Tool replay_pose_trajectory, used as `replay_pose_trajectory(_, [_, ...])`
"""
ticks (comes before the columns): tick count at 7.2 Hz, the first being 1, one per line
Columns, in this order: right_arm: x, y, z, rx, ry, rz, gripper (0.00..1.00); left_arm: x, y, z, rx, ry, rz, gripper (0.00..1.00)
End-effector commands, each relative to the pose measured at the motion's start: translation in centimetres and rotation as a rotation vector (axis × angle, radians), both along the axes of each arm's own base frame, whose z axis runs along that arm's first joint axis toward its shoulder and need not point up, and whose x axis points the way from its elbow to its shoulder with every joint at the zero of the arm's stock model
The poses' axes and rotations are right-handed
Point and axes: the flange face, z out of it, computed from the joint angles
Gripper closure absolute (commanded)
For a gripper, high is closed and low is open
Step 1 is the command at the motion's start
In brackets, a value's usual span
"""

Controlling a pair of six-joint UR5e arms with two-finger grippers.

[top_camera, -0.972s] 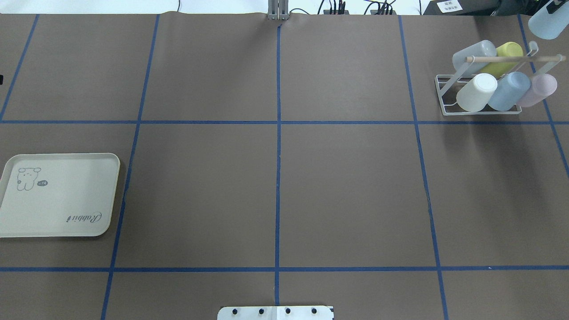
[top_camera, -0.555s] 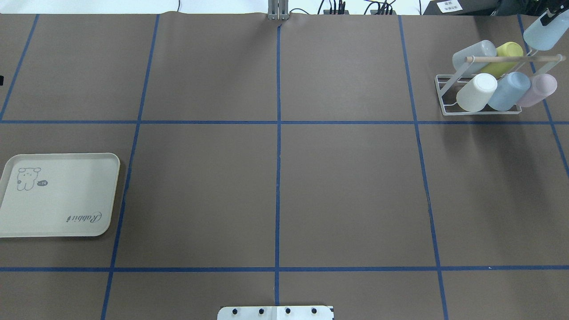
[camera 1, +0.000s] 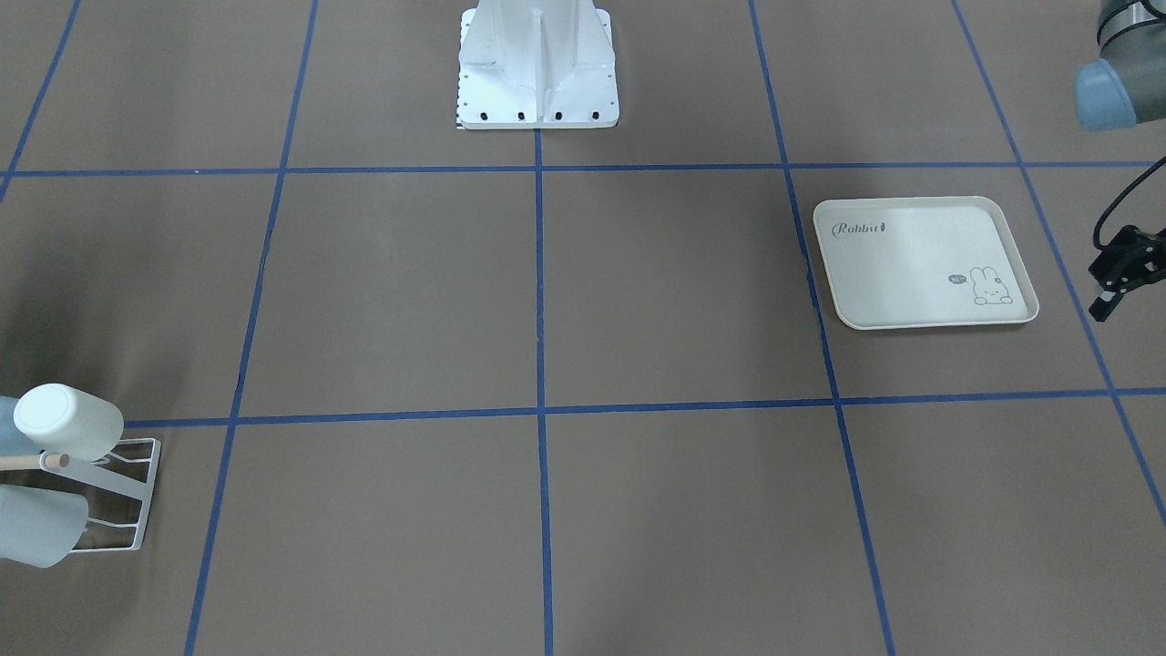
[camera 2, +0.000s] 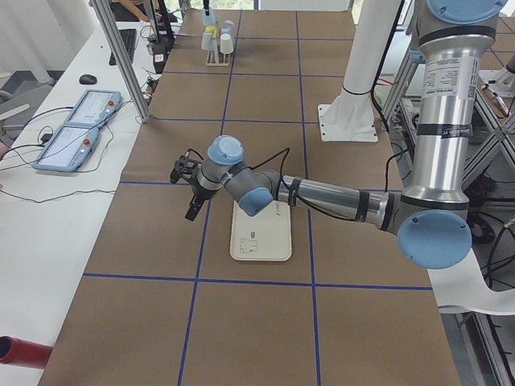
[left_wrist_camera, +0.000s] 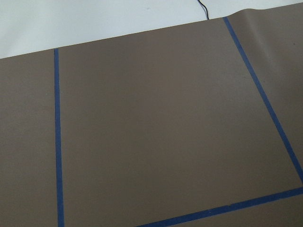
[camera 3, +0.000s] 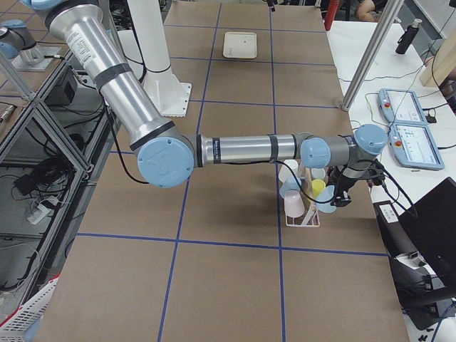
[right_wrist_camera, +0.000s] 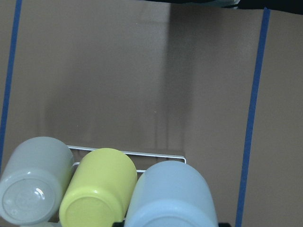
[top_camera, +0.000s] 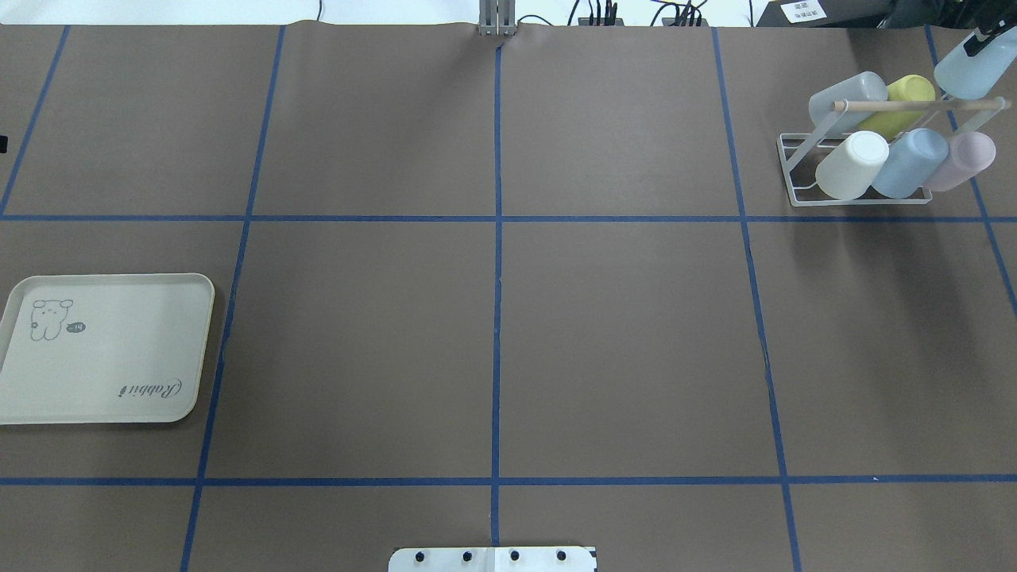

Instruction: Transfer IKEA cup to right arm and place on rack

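Observation:
The IKEA cup, pale blue, hangs tilted at the far right end of the white wire rack, just over the wooden dowel. My right gripper is shut on it, mostly cut off by the frame's edge. In the right wrist view the cup sits beside a yellow cup and a grey cup. From the right side, the right arm reaches over the rack. My left gripper hovers open and holds nothing, beyond the tray's outer edge.
The rack also holds white, blue and pink cups in its front row. A cream rabbit-print tray lies at the table's left. The robot's base plate is at the near edge.
The pale blue cup in my right gripper has moved down and slightly inward, from above the rack's corner to the dowel's level. The other cups and the tray have not moved.

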Motion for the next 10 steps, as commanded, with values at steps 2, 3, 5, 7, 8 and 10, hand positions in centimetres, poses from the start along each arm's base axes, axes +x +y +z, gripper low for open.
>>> replay_pose_trajectory(2, [-1.3,0.6,1.6,0.000,0.018,-0.015,0.13,0.1,0.0,-0.2,-0.009,0.010,-0.010,0.00])
replay_pose_trajectory(3, [-1.4,0.7,1.8,-0.002,0.018,-0.017,0.01,0.0,0.1,-0.5,-0.005,0.013,-0.011,0.00])
replay_pose_trajectory(5, [-1.4,0.6,1.6,-0.001,0.018,-0.015,0.01,0.0,0.1,-0.4,-0.008,0.011,-0.010,0.00])
replay_pose_trajectory(7, [0.6,0.5,-0.8,0.049,0.006,0.009,0.01,-0.5,0.3,-0.3,-0.037,0.043,0.052,0.00])
replay_pose_trajectory(8, [3.5,2.7,-0.8,0.070,0.005,0.048,0.01,-4.7,0.3,0.4,-0.071,0.058,0.066,0.00])
replay_pose_trajectory(10, [8.3,11.7,1.3,0.097,0.010,0.121,0.01,-6.8,0.7,1.3,-0.139,0.018,0.147,0.00])
